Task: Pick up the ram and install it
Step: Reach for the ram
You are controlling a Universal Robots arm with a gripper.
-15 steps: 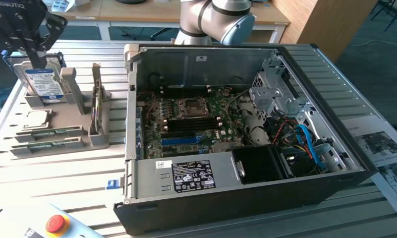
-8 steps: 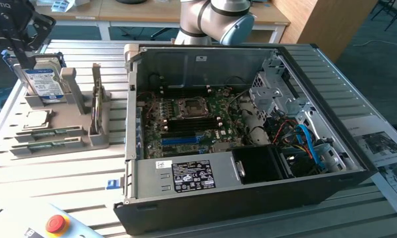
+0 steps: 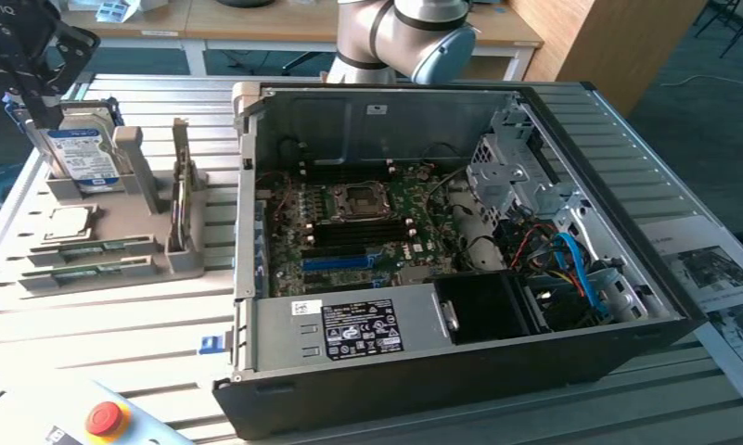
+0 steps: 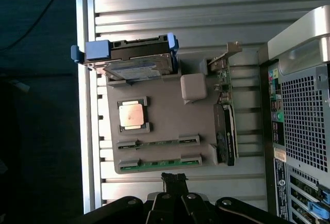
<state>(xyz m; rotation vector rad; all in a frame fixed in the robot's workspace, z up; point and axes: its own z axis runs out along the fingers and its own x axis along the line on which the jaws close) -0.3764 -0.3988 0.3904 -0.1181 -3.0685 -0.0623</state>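
Here the end effector (image 4: 175,179) hangs closed and empty, nearest the ram (image 4: 160,162), which stands on edge in the tray (image 4: 165,123). Descending while shut would likely press on the board rather than straddle it. Drifting further could catch the second stick (image 4: 157,142) just beyond.

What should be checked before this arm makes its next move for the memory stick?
1. Ram sticks in the gray holder: ok, two sit in it.
2. End effector free of any load: ok, it holds nothing.
3. End effector open for a grasp: not ok, it is shut.
4. End effector down at the ram: not ok, it hangs well above the holder.
5. Computer case open, blue slots exposed: ok.
6. Slots ready to take a stick: cannot tell.
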